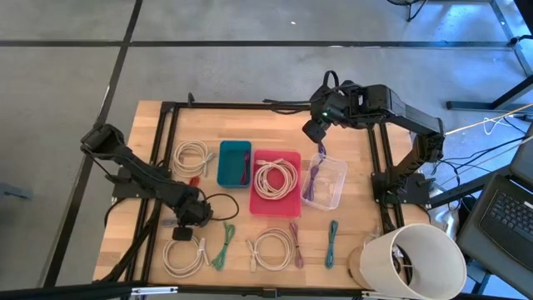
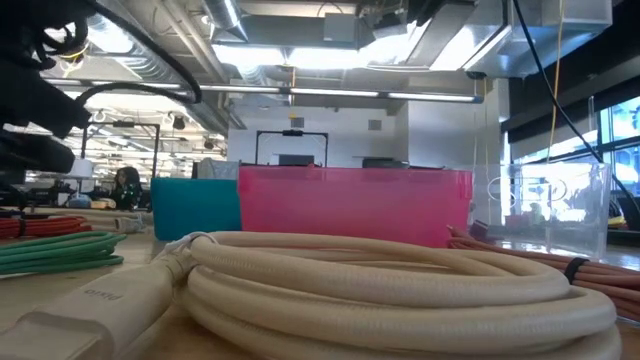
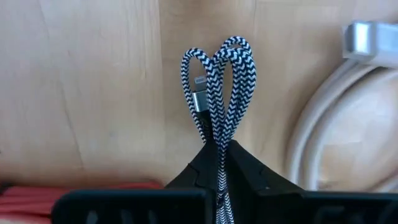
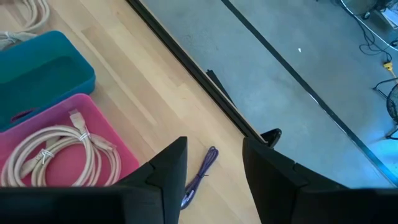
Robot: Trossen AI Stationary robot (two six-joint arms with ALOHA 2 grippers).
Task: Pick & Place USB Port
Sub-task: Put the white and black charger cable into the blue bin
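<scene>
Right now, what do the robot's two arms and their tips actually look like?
Both are dark, jointed arms with black cables trailing along them. The right arm's tool shows a small green light near its wrist. Each tool ends in two matte black, wedge-shaped fingers; the left tool looks the same.

On the counter (image 1: 358, 167) stand three bins: one teal (image 1: 234, 162), one pink (image 1: 276, 182), one clear (image 1: 326, 182). Four cream cable coils (image 1: 191, 157) show, one inside the pink bin. Two green cables (image 1: 223, 246), two purple ones (image 1: 295, 232), one red bundle (image 1: 188, 178), one black-and-white braided cable (image 3: 217, 87).
</scene>
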